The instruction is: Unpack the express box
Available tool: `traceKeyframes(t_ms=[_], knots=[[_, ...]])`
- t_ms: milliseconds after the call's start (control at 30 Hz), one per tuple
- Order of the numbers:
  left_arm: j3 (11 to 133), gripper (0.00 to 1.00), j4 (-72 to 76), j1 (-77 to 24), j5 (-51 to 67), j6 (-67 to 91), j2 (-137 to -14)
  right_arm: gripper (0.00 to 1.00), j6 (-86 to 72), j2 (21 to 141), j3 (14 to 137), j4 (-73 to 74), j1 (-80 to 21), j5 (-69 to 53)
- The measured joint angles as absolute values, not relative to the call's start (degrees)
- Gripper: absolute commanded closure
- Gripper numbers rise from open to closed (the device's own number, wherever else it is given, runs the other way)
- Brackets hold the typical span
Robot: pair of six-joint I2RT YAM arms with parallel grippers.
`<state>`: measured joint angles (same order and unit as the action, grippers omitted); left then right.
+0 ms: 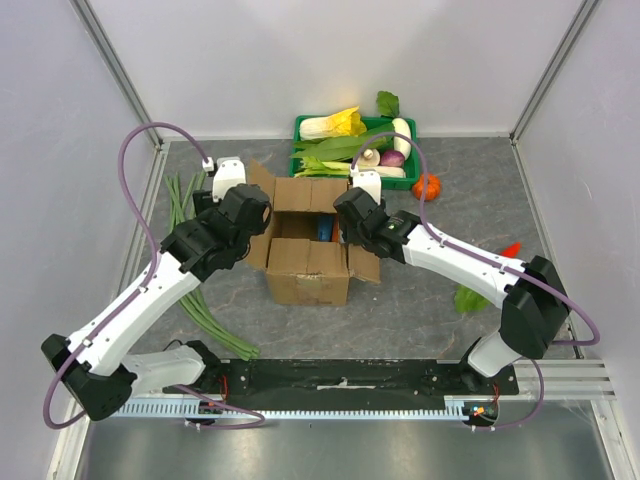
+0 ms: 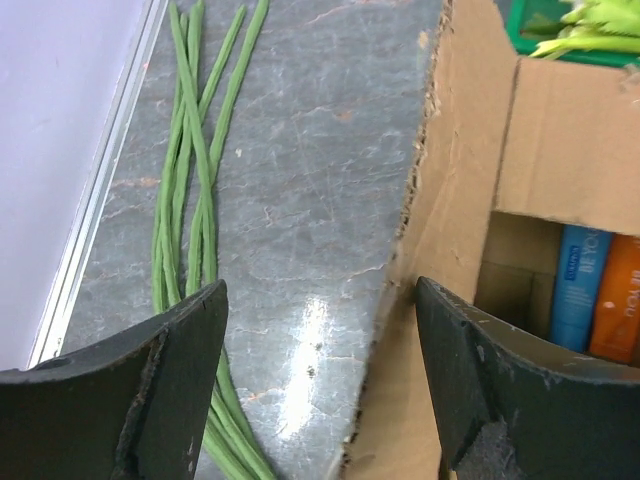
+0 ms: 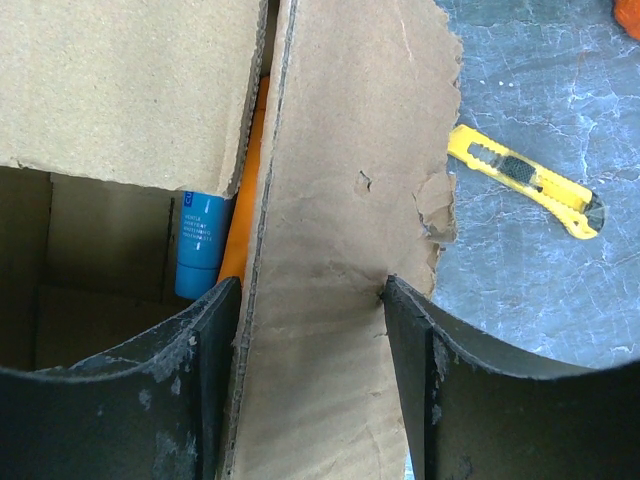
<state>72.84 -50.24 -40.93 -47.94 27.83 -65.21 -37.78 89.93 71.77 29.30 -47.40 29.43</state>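
The grey marbled table (image 1: 400,300) carries the express box (image 1: 308,270) at its centre, flaps open, its interior mostly in view between the arms. The left gripper (image 2: 320,290) gapes wide and empty beside the left flap. The right gripper (image 3: 312,284) straddles the right flap, jaws wide, not clamping.

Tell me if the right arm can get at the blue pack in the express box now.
Probably not straight away. The right tool, open, straddles a side flap of the express box, and the blue pack sits just beyond that flap, partly under another flap. Cardboard blocks it.
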Motion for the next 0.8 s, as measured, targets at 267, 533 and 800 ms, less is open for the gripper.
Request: traceKeyframes(t_ms=[267,533,800], knots=[[66.5,0.18,-50.6,-38.6,-47.7,30.3,-65.9,0.35,-37.9,89.9,71.6,29.2,-47.4,29.3],[64.5,0.26,-51.4,-37.3,-46.4,34.9,-70.5,0.35,-38.0,89.9,71.6,29.1,-47.4,29.1],[64.3,0.41,-48.7,-37.0,-40.1,36.3,-70.5,0.34,-37.8,89.4,71.2,29.1,-47.4,29.1]])
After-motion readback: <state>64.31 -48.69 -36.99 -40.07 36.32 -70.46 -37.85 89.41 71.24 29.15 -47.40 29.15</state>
